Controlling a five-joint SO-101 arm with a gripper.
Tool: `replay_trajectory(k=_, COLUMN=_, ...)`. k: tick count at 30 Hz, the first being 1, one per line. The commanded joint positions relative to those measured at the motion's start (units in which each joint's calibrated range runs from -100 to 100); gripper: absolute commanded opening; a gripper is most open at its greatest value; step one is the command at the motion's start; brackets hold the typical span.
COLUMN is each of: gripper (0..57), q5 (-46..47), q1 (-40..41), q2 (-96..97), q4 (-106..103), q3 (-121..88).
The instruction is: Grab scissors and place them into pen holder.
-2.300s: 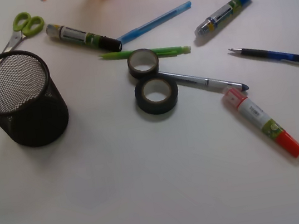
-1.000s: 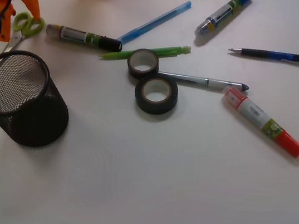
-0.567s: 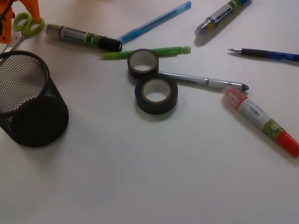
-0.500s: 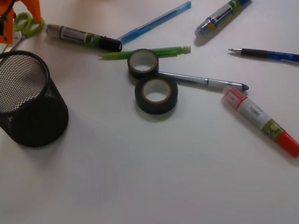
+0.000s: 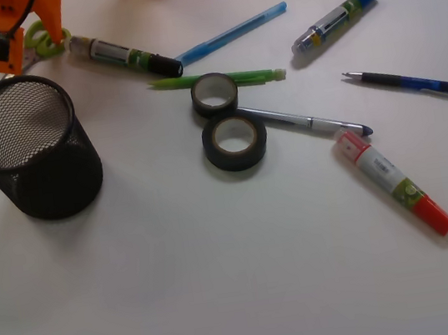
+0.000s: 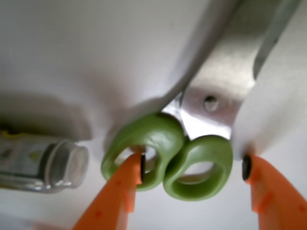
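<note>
Orange plastic gripper (image 5: pixel 24 41) sits at the upper left of the front view, down over the small scissors with lime-green loop handles and short silver blades (image 6: pixel 192 148); only a bit of green handle (image 5: pixel 43 40) shows beside it there. Wrist view: the two orange fingers (image 6: pixel 120 194) stand spread, one at lower left, one at lower right. The left fingertip pokes into the left handle loop; the right fingertip is just outside the right loop, a small gap between them. So only the right of the two loops lies wholly between the fingers, the claw moderately wide and not closed on them. Blades run toward the upper right of the wrist view, flat on the white table (image 5: pixel 225 285). A clear-ended marker barrel (image 6: pixel 43 160) lies at left, near the handles. The black wire-mesh cylindrical pen holder (image 5: pixel 32 150) stands upright just below the gripper in the front view, apart from the scissors.
</note>
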State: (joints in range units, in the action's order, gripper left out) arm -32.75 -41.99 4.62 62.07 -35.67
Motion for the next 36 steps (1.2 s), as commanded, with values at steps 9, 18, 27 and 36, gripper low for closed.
replay_trajectory(k=9, gripper=0.4, q5=0.44, q1=-0.22, q2=0.44, q4=-0.39, q3=-0.47)
replay_trajectory(k=18, gripper=0.2, q5=5.62, q1=-1.11, q2=-0.24, q4=-3.37, q3=2.88)
replay_trajectory(k=27, gripper=0.2, q5=14.36, q1=-3.58, q2=-0.24, q4=8.44, q3=30.23)
replay_trajectory(k=36, gripper=0.2, q5=9.33, q1=-2.83, q2=-0.24, q4=21.92, q3=61.76)
